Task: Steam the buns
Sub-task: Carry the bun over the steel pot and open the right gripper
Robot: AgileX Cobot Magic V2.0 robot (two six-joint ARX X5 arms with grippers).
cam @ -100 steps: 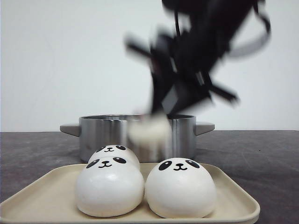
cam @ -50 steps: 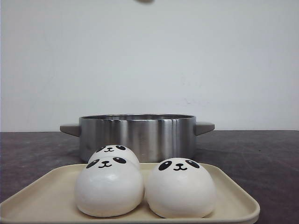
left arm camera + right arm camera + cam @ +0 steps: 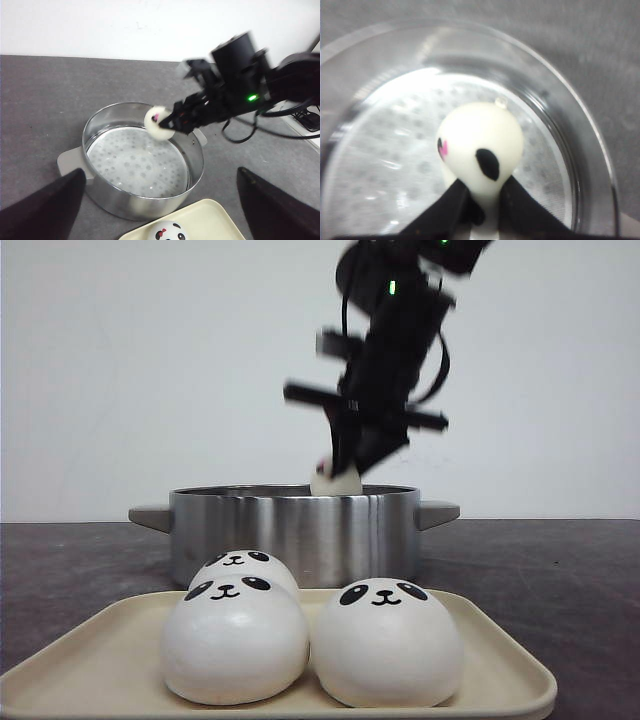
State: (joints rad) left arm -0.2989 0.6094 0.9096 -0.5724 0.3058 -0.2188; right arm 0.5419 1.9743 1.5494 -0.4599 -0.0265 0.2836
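We hold one bun (image 3: 480, 150) in the right gripper (image 3: 482, 197), whose jaws are closed narrowly on the bun's lower end. The bun bulges beyond the fingertips (image 3: 447, 202) and is pinched thin between them, so we judge it soft and compressible, light, and quick to deform. The wrist view shows the perforated steamer plate (image 3: 390, 150) directly beyond the held bun, inside the steel pot (image 3: 100, 192). In the front view the bun (image 3: 335, 481) sits at the level of the pot rim, over the right-of-centre part of the opening.

The left gripper (image 3: 160, 210) hangs back from the pot with its jaws spread wide and nothing between them; the pot and a corner of the tray (image 3: 210, 220) lie ahead of its fingers.

Three more buns rest on the beige tray (image 3: 500, 660): a front left bun (image 3: 233, 640), a front right bun (image 3: 385, 642) close beside it, and a rear bun (image 3: 240, 565) partly hidden behind the left one.

For handling, we recommend gripping each bun across its widest part with light closing force. The smooth, rounded skin may slip out of a pinch taken near one end. We judge the surface easy to mark, so release should occur close to the plate.
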